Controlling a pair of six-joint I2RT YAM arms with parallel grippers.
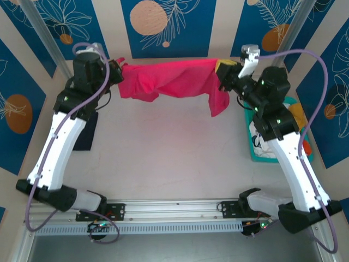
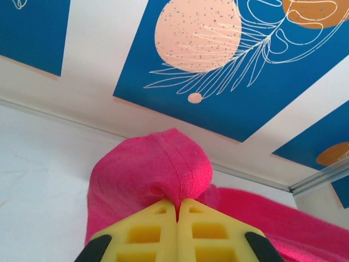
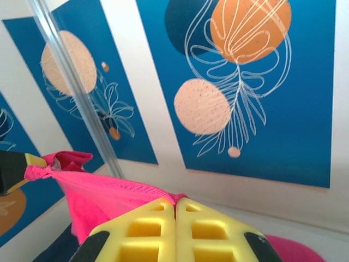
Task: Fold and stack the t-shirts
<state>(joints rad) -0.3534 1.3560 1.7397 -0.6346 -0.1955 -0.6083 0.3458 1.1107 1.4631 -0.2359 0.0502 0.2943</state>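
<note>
By the worktop's left edge a navy t-shirt [image 1: 89,134] lies flat, partly under the left arm. Near the far-left corner the left gripper [image 1: 118,73] has its jaws pinched tight on an edge of the pink t-shirt [image 1: 174,81]. The shirt hangs stretched along the far edge to the right gripper [image 1: 223,75], whose jaws are likewise clamped on it near the far-right corner. 2 grips on 1 shirt: this looks like the spreading step before folding. Next, I judge, both arms must lower it flat and unwrinkled. At the right edge, the teal basket [image 1: 254,155] holds further t-shirts [image 1: 265,150].
</note>
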